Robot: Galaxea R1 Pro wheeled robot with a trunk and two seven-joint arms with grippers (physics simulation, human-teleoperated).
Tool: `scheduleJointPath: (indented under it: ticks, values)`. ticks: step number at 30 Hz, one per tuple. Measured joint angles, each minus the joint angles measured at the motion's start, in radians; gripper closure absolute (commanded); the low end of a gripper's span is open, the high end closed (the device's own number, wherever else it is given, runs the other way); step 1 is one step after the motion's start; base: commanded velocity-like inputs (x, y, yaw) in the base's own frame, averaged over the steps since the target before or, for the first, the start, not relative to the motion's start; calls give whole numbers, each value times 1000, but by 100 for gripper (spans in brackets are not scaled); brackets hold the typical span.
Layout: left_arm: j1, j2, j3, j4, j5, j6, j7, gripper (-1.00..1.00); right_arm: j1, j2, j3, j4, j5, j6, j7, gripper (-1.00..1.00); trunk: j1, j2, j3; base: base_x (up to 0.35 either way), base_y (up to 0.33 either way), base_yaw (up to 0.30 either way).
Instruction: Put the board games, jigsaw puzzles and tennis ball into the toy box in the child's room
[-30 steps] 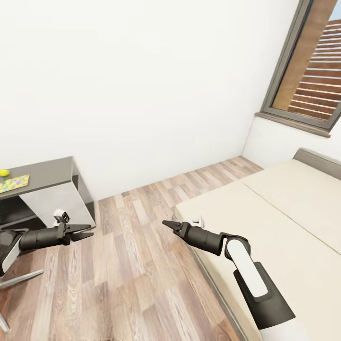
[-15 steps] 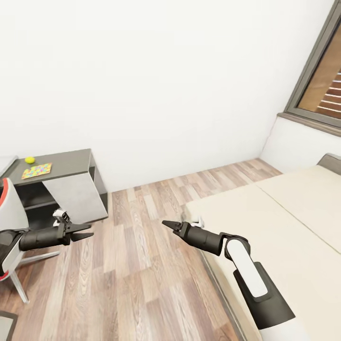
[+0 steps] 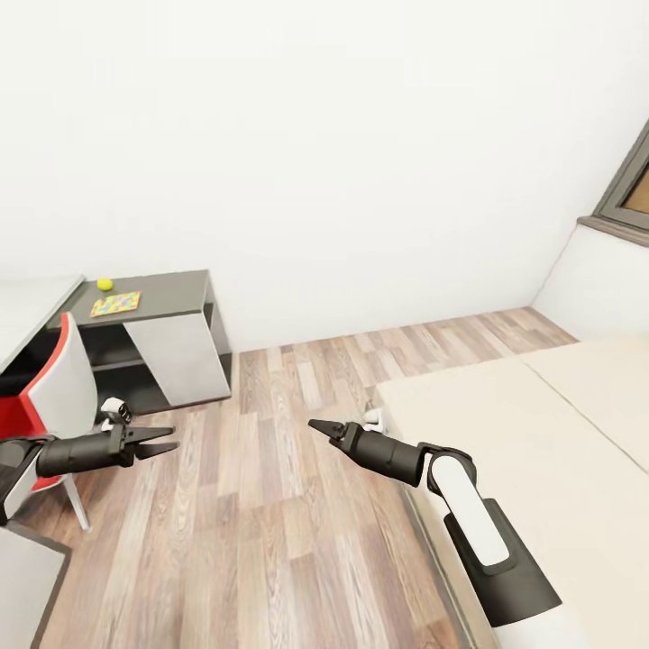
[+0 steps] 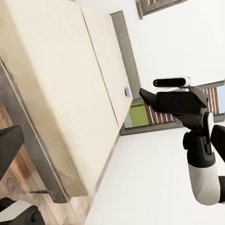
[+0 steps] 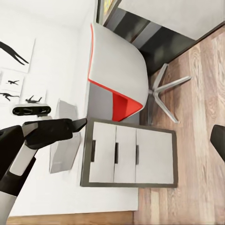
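The left gripper (image 3: pixel 160 440) has its two dark fingers apart, with a clear gap between the tips, and nothing is between them. It hangs over the wooden floor (image 3: pixel 270 505). The right gripper (image 3: pixel 322 426) points toward the left one; its tips look close together, but I cannot tell for sure if it is closed. Nothing is seen in its grasp. In the left wrist view the right gripper (image 4: pixel 146 96) appears as a dark wedge in front of the white wall.

Just beside the right gripper, on its outer side, lies the corner of the bed (image 3: pixel 541 433), with a plain beige mattress and a grey frame. A small blue object is seen on the mattress near the headboard.

Beyond the left gripper, well apart from it, stands the dark grey end section of the table (image 3: pixel 171 293). On its top lies one jigsaw puzzle (image 3: pixel 115 303), a thin flat sheet with small patches of yellow, pink, green and blue. The tennis ball (image 3: pixel 105 284), small and yellow-green, sits just beside the sheet, on the wall side. Under this top there are open shelves and a pale grey panel.

Near the left arm stands a chair (image 3: pixel 63 388) with a white back and a red seat. The right wrist view shows the same chair (image 5: pixel 115 70) and a white drawer unit (image 5: pixel 126 157).
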Motion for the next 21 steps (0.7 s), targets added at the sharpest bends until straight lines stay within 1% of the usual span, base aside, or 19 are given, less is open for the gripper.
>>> scheduleJointPath:
  ticks: [9,16,21]
  values:
    - [0,1,0,0,0,0,0,-100,0,-1,0,0,0,0,0,-100,0,0,-10,-122,-49,238]
    - [0,1,0,0,0,0,0,-100,0,-1,0,0,0,0,0,-100,0,0,-17,-227,-5,238]
    - [0,1,0,0,0,0,0,-100,0,-1,1,-3,0,-2,-1,-100,0,0,-21,-86,-1,146]
